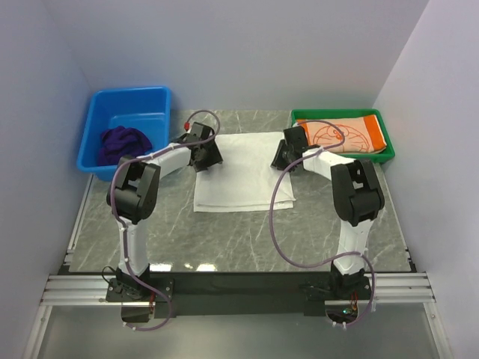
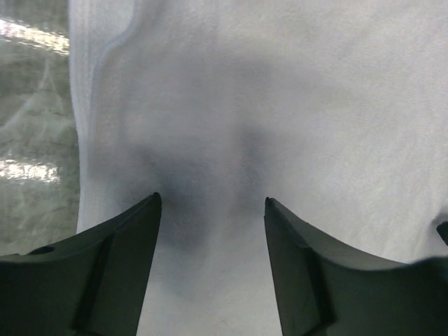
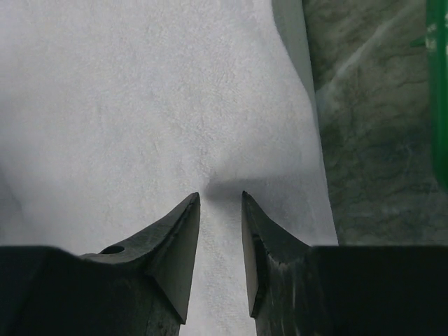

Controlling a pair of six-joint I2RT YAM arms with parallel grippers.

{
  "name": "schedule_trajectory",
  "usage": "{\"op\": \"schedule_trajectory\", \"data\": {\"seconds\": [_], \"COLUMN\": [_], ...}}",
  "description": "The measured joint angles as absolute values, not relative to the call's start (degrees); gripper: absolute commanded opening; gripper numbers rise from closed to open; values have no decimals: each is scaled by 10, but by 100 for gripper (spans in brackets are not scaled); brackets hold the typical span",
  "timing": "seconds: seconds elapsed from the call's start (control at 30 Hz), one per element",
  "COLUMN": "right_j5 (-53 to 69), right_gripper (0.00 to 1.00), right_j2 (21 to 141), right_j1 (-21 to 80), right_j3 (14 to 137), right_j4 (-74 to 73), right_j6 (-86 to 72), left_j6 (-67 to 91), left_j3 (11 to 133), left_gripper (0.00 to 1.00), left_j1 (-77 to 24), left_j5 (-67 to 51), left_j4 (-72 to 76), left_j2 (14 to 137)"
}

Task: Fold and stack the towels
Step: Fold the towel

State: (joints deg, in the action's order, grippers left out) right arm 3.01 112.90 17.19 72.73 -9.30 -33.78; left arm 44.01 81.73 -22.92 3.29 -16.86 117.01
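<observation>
A plain white towel (image 1: pixel 243 176) lies flat on the marble table, mid-scene. My left gripper (image 1: pixel 203 155) is by its left edge, jaws open wide just above the cloth (image 2: pixel 315 105), nothing between them (image 2: pixel 210 199). My right gripper (image 1: pixel 287 155) is by the right edge. Its jaws (image 3: pixel 220 194) stand a narrow gap apart, tips down on the white towel (image 3: pixel 126 105) beside its right edge, with a small pucker at the tips. The orange printed towel (image 1: pixel 348 134) lies folded in a green tray. The dark purple towel (image 1: pixel 123 142) is bunched in a blue bin.
The green tray (image 1: pixel 385 155) stands at the back right and the blue bin (image 1: pixel 127 101) at the back left. Grey walls close in the back and both sides. Purple cables loop from each arm over the table.
</observation>
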Motion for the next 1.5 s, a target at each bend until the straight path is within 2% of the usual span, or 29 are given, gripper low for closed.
{"op": "schedule_trajectory", "data": {"seconds": [0.07, 0.17, 0.43, 0.6, 0.77, 1.27, 1.5], "right_j5": [30, 27, 19, 20, 30, 76, 88], "right_gripper": [41, 43, 48, 48, 49, 47, 38], "right_j2": [1117, 1066, 837, 771, 762, 815, 823], "right_j1": [170, 170, 159, 135, 115, 101, 101], "right_j3": [726, 692, 532, 423, 357, 321, 318], "right_j4": [-103, -108, -85, -68, -59, 24, 41], "right_j6": [-335, -334, -363, -394, -422, -473, -481], "left_j6": [440, 443, 477, 502, 520, 533, 535], "left_j3": [819, 797, 624, 497, 423, 419, 419], "left_gripper": [74, 76, 73, 73, 73, 72, 70], "left_j1": [-226, -225, -231, -234, -234, -234, -234], "left_j5": [38, 44, 50, 44, 38, 29, 29], "left_j4": [-182, -194, -180, -162, -161, -131, -129], "left_j2": [1161, 1117, 865, 795, 789, 790, 798]}}
